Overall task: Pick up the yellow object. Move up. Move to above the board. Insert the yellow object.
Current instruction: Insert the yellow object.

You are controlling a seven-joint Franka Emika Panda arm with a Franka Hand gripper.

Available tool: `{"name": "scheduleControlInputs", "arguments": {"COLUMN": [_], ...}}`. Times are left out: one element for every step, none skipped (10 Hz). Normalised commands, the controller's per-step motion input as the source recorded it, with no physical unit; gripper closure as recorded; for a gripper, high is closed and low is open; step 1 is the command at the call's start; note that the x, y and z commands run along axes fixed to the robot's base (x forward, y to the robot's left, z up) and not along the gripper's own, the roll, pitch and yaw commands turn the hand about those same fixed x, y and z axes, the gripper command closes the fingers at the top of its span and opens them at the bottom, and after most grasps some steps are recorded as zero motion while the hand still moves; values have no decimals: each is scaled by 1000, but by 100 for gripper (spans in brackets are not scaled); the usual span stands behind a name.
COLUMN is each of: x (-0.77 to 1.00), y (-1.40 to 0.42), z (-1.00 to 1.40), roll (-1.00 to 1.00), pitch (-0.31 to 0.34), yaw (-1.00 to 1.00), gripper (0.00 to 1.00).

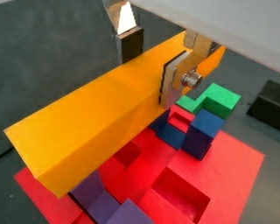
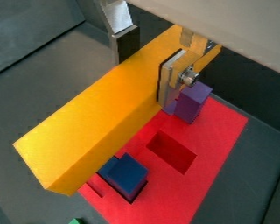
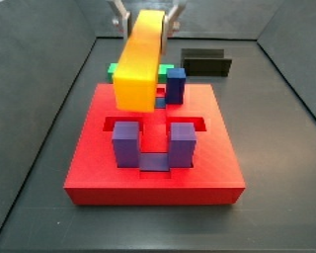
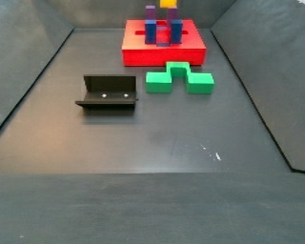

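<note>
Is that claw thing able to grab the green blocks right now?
Probably not: the gripper is shut on the yellow object above the board, while the green blocks lie on the floor beside it.

Dark grey floor (image 4: 142, 143) of the walled enclosure, carrying three items. The board (image 4: 166, 45), a red slab, lies flat at the far end in a side view. The green blocks (image 4: 181, 78) rest just in front of it, near but apart. The fixture (image 4: 108, 92) stands to their left, separate from both. The gripper (image 3: 143, 12) hangs above the board, off the floor, clamping the yellow object (image 3: 141, 57).
</note>
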Motion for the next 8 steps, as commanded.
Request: {"name": "scheduleControlInputs", "arguments": {"x": [206, 269, 260, 189, 140, 37, 0, 0], "y": [-63, -29, -40, -14, 0, 0, 0, 0], "z": [-369, -397, -374, -334, -320, -291, -274, -263], "roll": [11, 24, 30, 33, 53, 80, 90, 71], "pitch": [0, 0, 0, 0, 0, 0, 0, 0], "yaw": [0, 9, 23, 0, 0, 0, 0, 0], "gripper": [100, 100, 100, 100, 100, 100, 100, 100]}}
